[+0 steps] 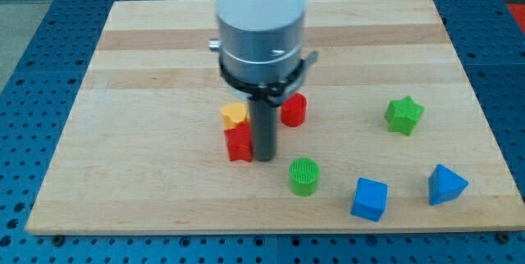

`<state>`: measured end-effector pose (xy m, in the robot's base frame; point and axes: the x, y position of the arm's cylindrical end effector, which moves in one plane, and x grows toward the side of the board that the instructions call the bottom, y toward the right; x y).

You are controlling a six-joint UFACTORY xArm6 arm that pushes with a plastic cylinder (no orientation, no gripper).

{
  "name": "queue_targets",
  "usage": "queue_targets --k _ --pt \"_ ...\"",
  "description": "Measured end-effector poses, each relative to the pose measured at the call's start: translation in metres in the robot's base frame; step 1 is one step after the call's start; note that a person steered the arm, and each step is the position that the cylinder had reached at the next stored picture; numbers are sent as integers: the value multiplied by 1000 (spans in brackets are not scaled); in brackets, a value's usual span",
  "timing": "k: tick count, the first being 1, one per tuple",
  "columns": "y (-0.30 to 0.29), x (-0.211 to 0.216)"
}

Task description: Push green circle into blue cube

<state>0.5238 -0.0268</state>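
Note:
The green circle (303, 175) is a short green cylinder near the view's bottom, right of centre. The blue cube (369, 198) sits just to its lower right, a small gap apart. My tip (264, 159) is the lower end of the dark rod, up and to the left of the green circle, not touching it. The tip stands right beside a red block (239, 143) on its left.
A yellow block (234, 115) sits just above the red block. A red cylinder (294, 110) is right of the rod. A green star (404, 115) lies at the right. A blue triangular block (445, 184) sits right of the blue cube. The wooden board (148, 51) lies on a blue perforated table.

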Motion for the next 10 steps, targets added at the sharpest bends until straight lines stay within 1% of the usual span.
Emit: queue_targets --k 2,3,6,9,10 --pt "-33 -4" --pt "-36 29" --pt "25 53" --pt "101 55" --pt "88 58"
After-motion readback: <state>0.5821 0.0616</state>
